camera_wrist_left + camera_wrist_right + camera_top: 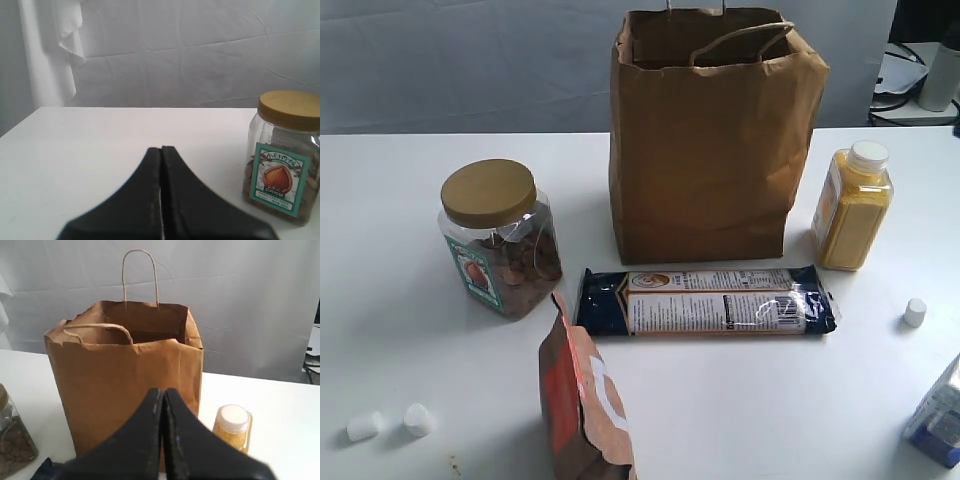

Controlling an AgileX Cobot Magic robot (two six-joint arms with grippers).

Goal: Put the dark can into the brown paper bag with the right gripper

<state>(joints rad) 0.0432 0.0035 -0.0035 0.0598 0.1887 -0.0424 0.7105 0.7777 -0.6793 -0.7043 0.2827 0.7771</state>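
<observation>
Brown paper bag (705,150): upright, mouth open, far centre of the table (770,400).
Right claw (163,391): pressed together, empty, facing the bag from its near side.
Left claw (161,149): pressed together, empty.
Nut jar (500,240): left of bag.
Yellow bottle (852,205): right of bag.
Biscuit packet (705,300): lying flat, just nearer than the bag.

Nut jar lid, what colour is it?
The nut jar's lid is mustard gold, best seen in the exterior view.

Bright diffuse light, faint soft shadows on table (740,400), right pincer (163,391) blurred up close
</observation>
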